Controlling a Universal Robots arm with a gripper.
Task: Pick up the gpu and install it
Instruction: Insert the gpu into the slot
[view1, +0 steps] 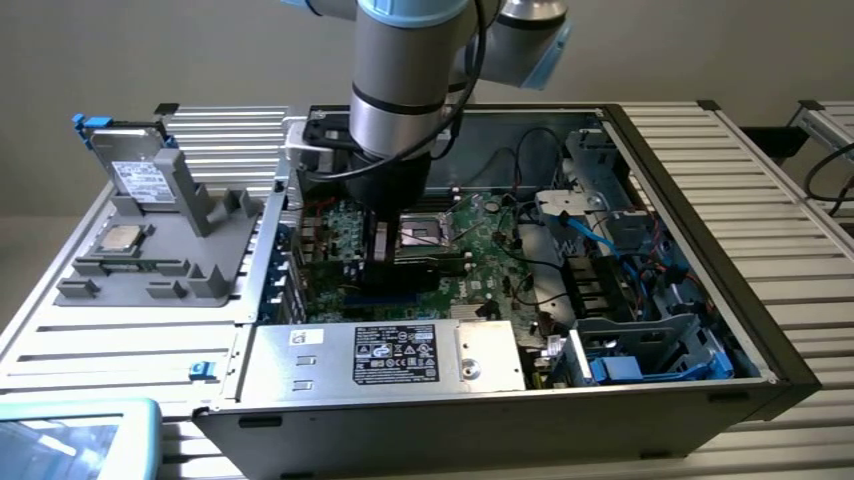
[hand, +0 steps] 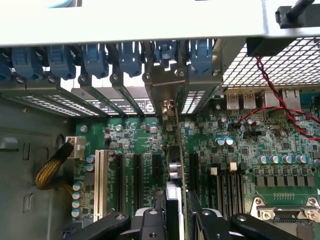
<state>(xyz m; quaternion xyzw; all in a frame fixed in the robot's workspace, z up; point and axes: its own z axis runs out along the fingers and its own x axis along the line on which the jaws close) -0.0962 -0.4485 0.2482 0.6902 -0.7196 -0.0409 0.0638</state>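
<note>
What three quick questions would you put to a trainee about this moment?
1. True or false: the gripper is down inside the computer case.
2. What is the gripper holding? A) the gpu, edge-on over the motherboard; B) a memory stick; C) nothing.
3. Fill in: the silver drive with a white label sits on the grey rack, outside the case, at the exterior view's ____.

Key: 1 true; 2 A; 3 left.
</note>
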